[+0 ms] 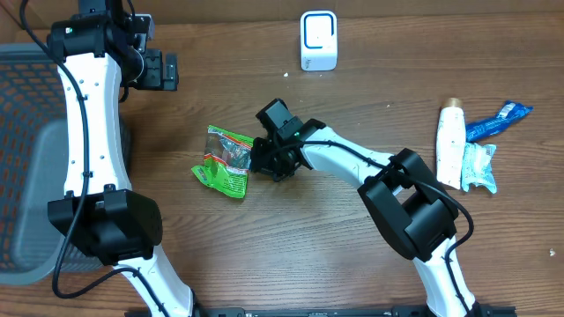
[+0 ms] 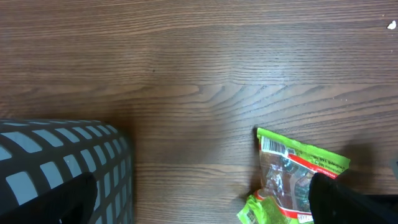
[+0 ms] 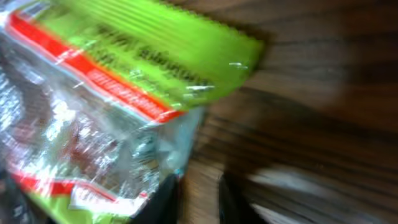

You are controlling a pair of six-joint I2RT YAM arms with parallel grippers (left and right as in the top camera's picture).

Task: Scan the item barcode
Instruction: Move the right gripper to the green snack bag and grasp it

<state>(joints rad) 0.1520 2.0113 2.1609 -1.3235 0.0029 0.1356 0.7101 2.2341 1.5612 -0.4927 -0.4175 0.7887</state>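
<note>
One snack packet (image 1: 225,161) — right fingers (image 1: 261,159) at its edge, grip unclear; left fingers (image 2: 339,202) wide apart.

From overhead we look straight down on the brown wood-grain table (image 1: 291,255), far enough off to take in both arms, with their bases at the lower edge. Our left wrist view also faces down onto the tabletop from a moderate height, catching a corner of the grey mesh basket (image 2: 62,168). Our right wrist view sits very close and is blurred. All three share the green and red crinkled plastic packet (image 1: 226,160).
</note>
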